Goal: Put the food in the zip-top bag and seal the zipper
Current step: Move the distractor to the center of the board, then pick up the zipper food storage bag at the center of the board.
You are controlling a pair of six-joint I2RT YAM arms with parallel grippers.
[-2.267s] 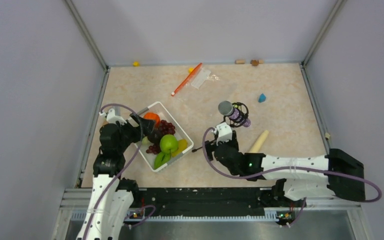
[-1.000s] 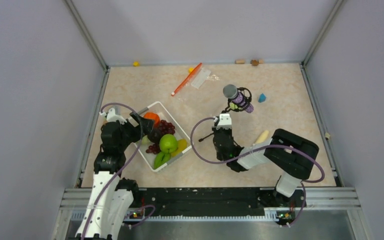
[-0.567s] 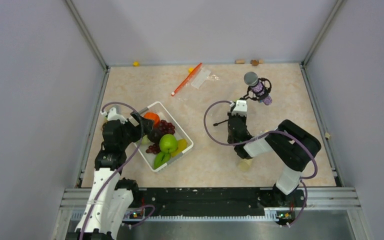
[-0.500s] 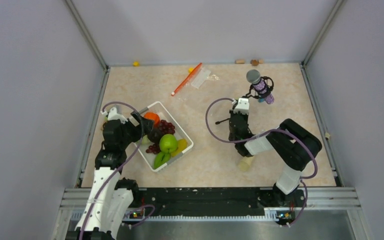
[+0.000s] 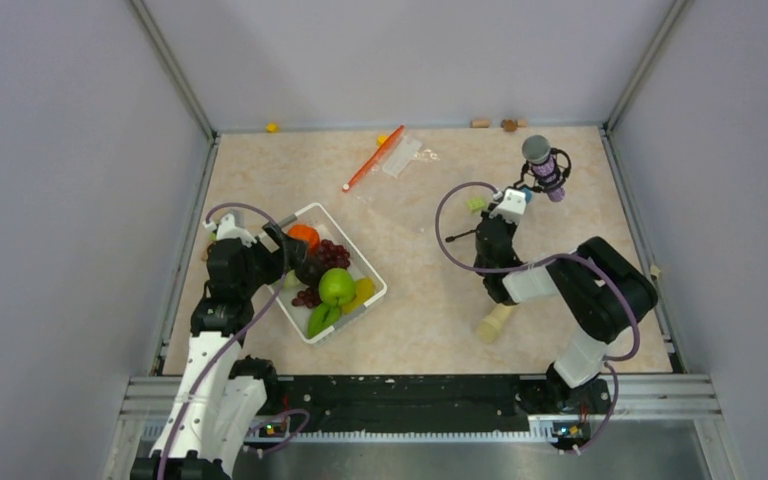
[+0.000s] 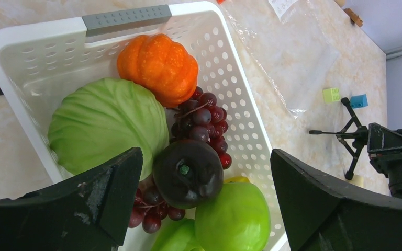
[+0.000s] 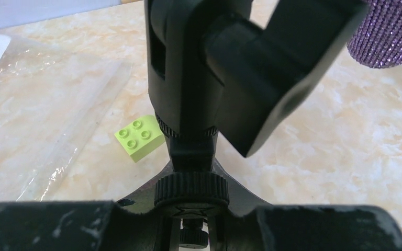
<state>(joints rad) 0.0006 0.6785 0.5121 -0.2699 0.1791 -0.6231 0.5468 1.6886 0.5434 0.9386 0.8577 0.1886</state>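
**A:** Zip-top bag (image 5: 407,153) lies flat near the far wall, well apart from the basket (image 5: 291,217). It looks clear, floppy and slippery, so I'd pinch it at the mouth.

**B:** The food (image 5: 337,287) is piled in that basket and looks light, hard and rounded. Left gripper (image 6: 207,162) hangs spread wide above it. Right gripper (image 7: 188,225) is clamped on a microphone stand (image 5: 543,170).

**A:** Zipper (image 5: 371,159) is a thin strip and probably needs firm pressing.

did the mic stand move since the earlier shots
Yes. The microphone stand, held in the right gripper, has gone rightward and toward the far edge of the table, ending near the small brown pieces there.
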